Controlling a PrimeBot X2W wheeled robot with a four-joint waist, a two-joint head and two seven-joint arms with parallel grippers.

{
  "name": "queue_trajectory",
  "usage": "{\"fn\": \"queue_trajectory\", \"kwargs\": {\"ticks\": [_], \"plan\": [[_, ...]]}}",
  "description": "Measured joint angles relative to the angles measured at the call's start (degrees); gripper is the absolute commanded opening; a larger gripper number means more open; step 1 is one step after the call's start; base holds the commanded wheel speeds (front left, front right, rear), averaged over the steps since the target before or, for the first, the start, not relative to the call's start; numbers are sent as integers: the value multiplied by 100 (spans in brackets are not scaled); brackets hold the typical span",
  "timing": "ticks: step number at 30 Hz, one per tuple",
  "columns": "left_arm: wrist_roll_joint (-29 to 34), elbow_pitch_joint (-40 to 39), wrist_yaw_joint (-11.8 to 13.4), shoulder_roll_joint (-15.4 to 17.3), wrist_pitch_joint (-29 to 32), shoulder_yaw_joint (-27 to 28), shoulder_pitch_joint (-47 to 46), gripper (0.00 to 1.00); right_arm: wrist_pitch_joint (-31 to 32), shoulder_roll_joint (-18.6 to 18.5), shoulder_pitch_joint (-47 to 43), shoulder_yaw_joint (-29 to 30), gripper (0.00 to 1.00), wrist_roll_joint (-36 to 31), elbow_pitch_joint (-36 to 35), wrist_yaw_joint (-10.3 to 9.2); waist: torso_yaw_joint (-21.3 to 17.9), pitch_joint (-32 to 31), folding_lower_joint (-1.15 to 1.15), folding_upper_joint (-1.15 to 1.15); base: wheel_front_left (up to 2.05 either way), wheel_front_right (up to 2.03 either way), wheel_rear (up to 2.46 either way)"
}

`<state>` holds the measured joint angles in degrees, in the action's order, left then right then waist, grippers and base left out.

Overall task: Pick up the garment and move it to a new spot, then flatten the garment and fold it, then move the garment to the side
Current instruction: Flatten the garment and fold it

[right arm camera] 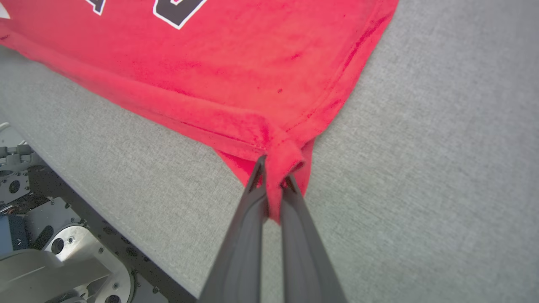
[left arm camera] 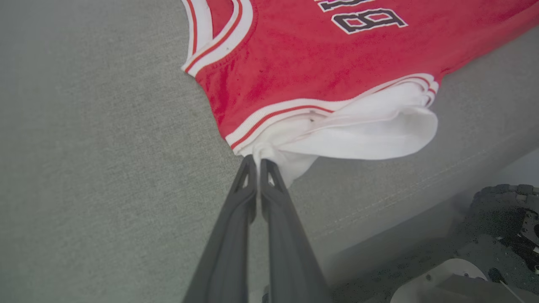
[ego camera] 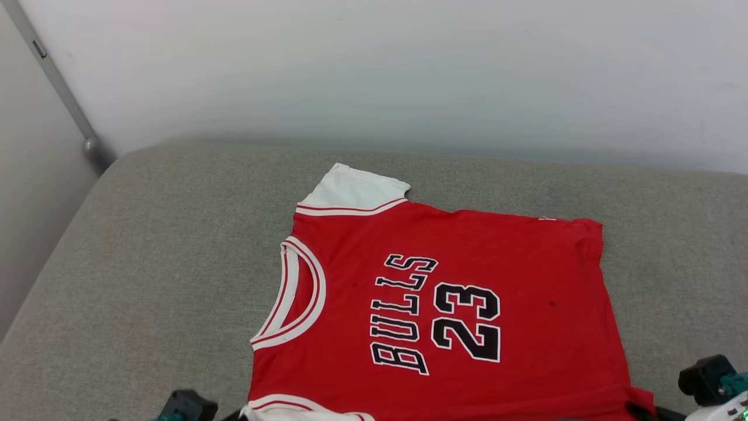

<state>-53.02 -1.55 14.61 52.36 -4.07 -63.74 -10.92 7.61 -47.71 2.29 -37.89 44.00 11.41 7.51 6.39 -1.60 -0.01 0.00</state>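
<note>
Red jersey lies flat, print up, on grey cushion, left gripper clamped on its white sleeve, right gripper on a hem corner; folding looks unstarted.

**CLEARANCE AND OBSTRUCTIONS**

Open cushion lies left of the shirt, from the collar out to the rounded left edge. A narrower bare band runs behind the shirt up to the wall, which closes the far side. A bare strip lies right of the hem. A slanted grey pole stands at the far-left corner. The near edge is occupied: the left gripper pinches the white sleeve, and the right gripper pinches the red hem corner. Below that edge sits the robot base.
</note>
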Motion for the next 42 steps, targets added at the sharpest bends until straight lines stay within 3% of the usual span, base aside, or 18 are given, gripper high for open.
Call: {"fn": "queue_trajectory", "kwargs": {"ticks": [9,17,30,37,38,39,40,42], "plan": [[545,530,-521,-291,156,191,-1333,0,550,214,91,924,0,-407,-593,0,-56,317,1,0,0,0,0],[827,1361,-975,-699,192,385,-2488,0,1020,327,537,1244,0,-646,-842,0,-164,893,1,0,0,0,0],[1085,3007,-1621,-1360,208,248,-3394,0,1384,545,1456,949,0,-767,-343,0,-323,1910,2,0,0,0,0],[1039,3886,-1946,-1757,8,108,-3506,0,1263,565,1673,647,0,-666,-68,0,-310,1938,2,0,0,0,0],[1018,3992,-1976,-1819,-38,102,-3505,0,1256,570,1687,609,18,-656,-31,0,-308,1898,2,0,0,0,0],[998,4090,-2004,-1862,-76,90,-3505,18,1220,576,1694,573,43,-641,-12,0,-306,1853,2,0,0,0,0],[996,4183,-2020,-1882,-103,70,-3504,100,1177,576,1698,544,94,-616,4,-1,-303,1801,2,0,0,0,0],[995,4341,-2059,-1897,-174,49,-3504,100,1096,575,1691,489,100,-614,32,-1,-293,1682,2,0,0,0,0]]}}
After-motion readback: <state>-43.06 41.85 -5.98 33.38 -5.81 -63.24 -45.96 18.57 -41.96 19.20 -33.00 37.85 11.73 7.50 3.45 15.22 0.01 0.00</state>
